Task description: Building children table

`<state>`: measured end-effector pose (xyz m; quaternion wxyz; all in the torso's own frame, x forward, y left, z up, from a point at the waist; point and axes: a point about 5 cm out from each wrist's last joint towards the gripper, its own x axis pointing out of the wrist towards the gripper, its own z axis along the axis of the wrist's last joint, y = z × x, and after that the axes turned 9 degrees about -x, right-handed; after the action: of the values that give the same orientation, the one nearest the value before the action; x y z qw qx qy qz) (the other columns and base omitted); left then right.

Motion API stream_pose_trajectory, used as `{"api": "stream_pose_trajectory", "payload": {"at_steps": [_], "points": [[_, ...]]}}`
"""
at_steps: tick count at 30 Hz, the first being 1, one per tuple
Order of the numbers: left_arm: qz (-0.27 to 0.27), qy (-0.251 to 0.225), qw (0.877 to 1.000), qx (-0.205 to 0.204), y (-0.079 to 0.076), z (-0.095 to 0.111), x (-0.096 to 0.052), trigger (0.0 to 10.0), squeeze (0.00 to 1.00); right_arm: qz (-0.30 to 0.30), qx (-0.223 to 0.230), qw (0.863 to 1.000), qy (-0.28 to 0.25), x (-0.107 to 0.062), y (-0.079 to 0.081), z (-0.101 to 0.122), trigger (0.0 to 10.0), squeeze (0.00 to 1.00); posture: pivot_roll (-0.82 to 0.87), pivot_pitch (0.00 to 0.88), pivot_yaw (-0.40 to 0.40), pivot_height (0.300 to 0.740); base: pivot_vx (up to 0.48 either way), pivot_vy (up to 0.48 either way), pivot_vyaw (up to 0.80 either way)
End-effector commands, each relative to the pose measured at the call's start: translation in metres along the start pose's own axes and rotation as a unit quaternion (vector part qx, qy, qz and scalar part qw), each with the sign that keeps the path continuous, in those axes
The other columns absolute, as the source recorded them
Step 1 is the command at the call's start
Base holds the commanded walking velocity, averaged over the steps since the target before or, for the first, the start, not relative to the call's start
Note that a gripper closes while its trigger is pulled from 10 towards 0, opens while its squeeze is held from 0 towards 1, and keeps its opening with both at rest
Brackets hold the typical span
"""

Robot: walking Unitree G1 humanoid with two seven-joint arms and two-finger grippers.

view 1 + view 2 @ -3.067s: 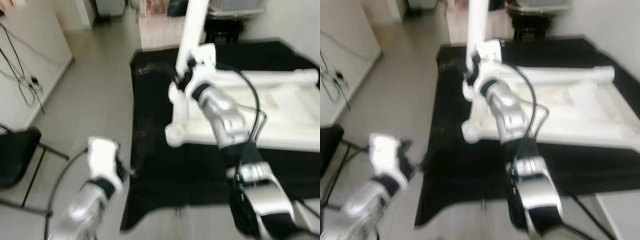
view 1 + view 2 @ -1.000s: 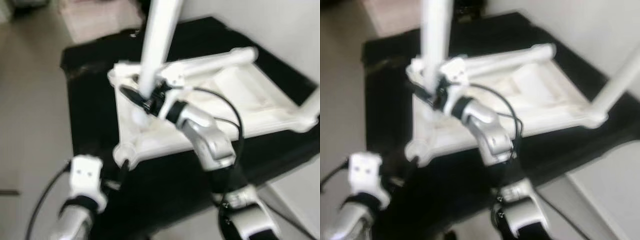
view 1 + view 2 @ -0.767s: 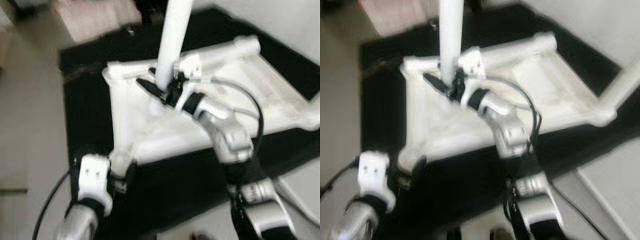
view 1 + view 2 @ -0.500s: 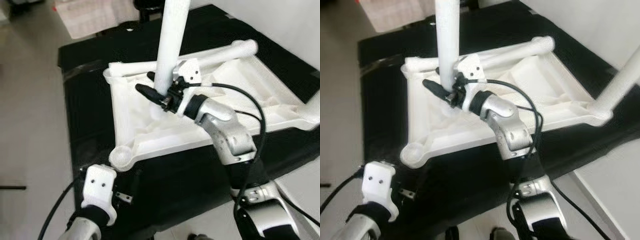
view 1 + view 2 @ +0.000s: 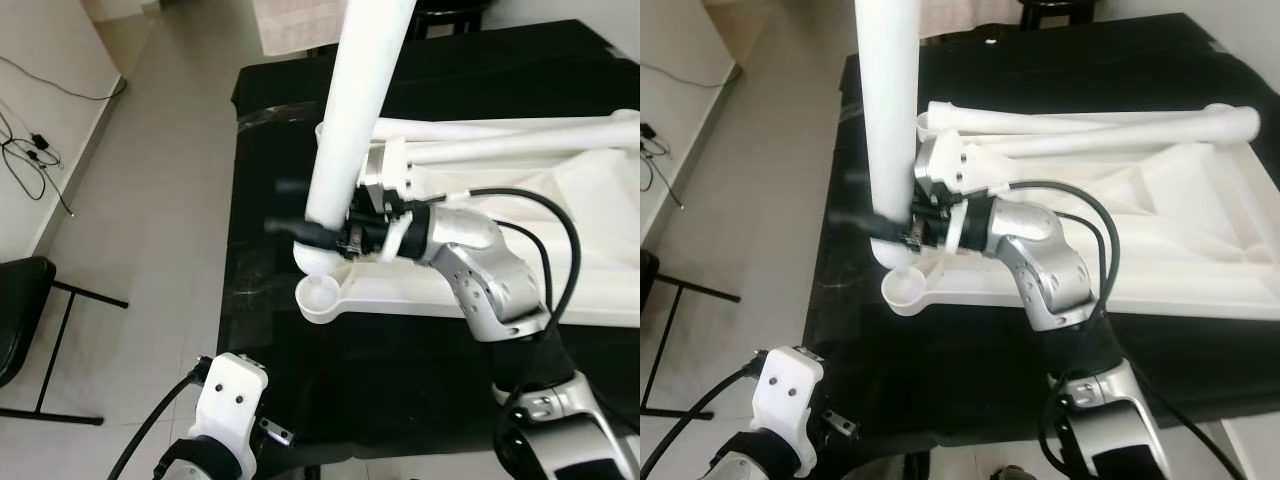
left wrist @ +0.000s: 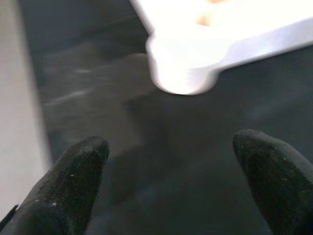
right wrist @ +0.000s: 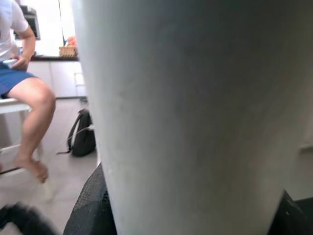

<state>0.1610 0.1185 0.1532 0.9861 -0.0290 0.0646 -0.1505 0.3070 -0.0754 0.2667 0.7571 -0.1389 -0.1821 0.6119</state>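
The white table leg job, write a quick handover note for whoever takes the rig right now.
Right gripper: shut on the white table leg, held upright with its lower end just above the empty corner socket of the upturned tabletop, which lies on the black mat.
Left gripper: open, holding nothing, low over the mat close to that same corner.
Done: two other legs lie along the tabletop's far edge; whether they are fixed cannot be told.
Left: lower the held leg into the socket, fasten it, then see to the remaining corners.
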Motion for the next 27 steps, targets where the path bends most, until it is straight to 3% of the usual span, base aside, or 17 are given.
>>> {"api": "stream_pose_trajectory", "payload": {"at_steps": [1,8,12,17,27], "points": [[0.020,-0.001,1.000,0.012,0.005,0.001,-0.003,10.0,0.00,0.025,-0.002,1.000,-0.008,0.005,0.008,0.004,10.0,0.00,0.03,0.253,0.066,0.740,0.000,0.000,0.80],[0.009,0.000,1.000,0.011,0.003,0.004,-0.005,10.0,0.00,0.011,0.018,1.000,0.005,0.000,0.009,-0.001,10.0,0.00,0.03,0.290,0.075,0.740,0.000,0.000,0.23],[-0.008,0.005,1.000,0.005,0.000,0.004,-0.007,10.0,0.00,0.030,0.026,0.999,0.006,-0.004,0.013,-0.001,10.0,0.00,0.03,0.304,0.077,0.740,0.000,0.000,0.00],[-0.049,0.011,0.999,-0.005,-0.009,0.006,-0.014,10.0,0.00,0.088,0.038,0.995,0.034,-0.004,0.030,-0.010,10.0,0.00,0.02,0.331,0.075,0.740,0.000,0.000,0.00],[-0.045,0.000,0.999,-0.018,-0.013,0.011,-0.022,10.0,0.00,0.097,0.040,0.993,0.047,-0.001,0.029,-0.011,10.0,0.00,0.03,0.391,0.063,0.740,0.000,0.000,0.00]]}}
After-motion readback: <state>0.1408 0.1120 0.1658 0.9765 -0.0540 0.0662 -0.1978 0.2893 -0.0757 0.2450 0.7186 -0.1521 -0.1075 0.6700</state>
